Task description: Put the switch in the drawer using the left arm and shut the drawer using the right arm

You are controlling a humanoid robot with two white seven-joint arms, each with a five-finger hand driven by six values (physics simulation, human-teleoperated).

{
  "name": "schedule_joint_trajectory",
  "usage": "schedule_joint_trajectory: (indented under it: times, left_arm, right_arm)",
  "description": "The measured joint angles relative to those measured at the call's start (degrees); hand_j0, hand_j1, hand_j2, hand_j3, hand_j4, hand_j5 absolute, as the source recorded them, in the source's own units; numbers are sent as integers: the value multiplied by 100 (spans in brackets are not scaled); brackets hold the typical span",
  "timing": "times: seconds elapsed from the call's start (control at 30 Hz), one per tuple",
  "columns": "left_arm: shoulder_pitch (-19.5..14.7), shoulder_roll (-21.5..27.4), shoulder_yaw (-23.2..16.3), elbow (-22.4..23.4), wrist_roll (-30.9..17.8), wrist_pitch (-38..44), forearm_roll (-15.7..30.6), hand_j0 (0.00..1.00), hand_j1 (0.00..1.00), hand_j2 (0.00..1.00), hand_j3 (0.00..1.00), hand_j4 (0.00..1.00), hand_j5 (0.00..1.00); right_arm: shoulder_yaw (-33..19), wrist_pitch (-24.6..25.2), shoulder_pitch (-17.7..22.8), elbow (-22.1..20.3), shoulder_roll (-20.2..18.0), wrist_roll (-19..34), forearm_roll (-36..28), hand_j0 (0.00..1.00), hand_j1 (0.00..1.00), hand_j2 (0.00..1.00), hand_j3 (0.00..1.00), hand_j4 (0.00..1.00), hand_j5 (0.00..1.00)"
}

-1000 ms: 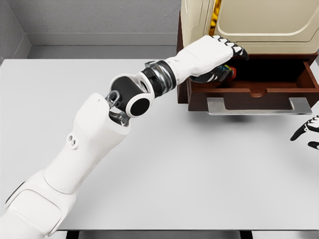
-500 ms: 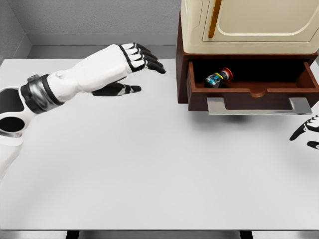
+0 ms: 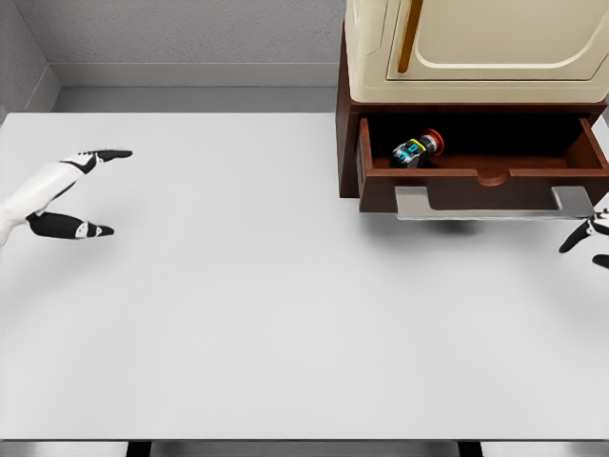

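The left hand [image 3: 59, 193] is seen at the left edge above the table [image 3: 285, 314], fingers spread, nothing held. Only fingertips of the right hand [image 3: 592, 238] show; its state cannot be told. One switch [image 3: 416, 149] lies inside the one open drawer [image 3: 476, 176].

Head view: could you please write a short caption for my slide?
Switch lies in the open drawer; left hand open at table's left edge, right hand near the handle.
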Motion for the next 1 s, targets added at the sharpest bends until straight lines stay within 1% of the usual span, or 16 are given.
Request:
schedule_joint_trajectory:
  times: [0.17, 0.4, 0.47, 0.53, 0.63, 0.73, 1.0]
  left_arm:
    - [0, -30, 2, 106, -3, 0, 6, 100, 100, 100, 100, 100, 100]
    - [0, -47, 3, 137, -4, 1, 8, 100, 100, 100, 100, 100, 100]
    - [0, -52, 3, 142, -4, 1, 8, 100, 100, 100, 100, 100, 100]
    - [0, -60, 3, 144, -4, 1, 8, 100, 100, 100, 100, 100, 100]
    - [0, -67, 3, 145, -4, 1, 8, 100, 100, 100, 100, 100, 100]
    - [0, -70, 4, 146, -4, 1, 8, 100, 100, 100, 100, 100, 100]
    - [0, -68, 3, 146, -4, 1, 8, 100, 100, 100, 100, 100, 100]
  right_arm:
    - [12, -6, -62, 11, -49, -2, -2, 60, 60, 60, 60, 60, 60]
    - [29, -5, -193, 40, -73, -3, 31, 61, 61, 61, 61, 61, 61]
    - [134, -4, -430, 45, -76, -3, 40, 61, 61, 61, 61, 61, 61]
    - [244, 0, -492, 52, -77, -5, 37, 61, 61, 61, 61, 61, 61]
    - [443, -1, -729, 61, -74, -5, 45, 62, 62, 62, 62, 62, 62]
    - [564, 88, -747, 75, -75, -45, -108, 64, 64, 64, 64, 64, 64]
    - [695, 37, -835, 211, -71, -24, -62, 64, 64, 64, 64, 64, 64]
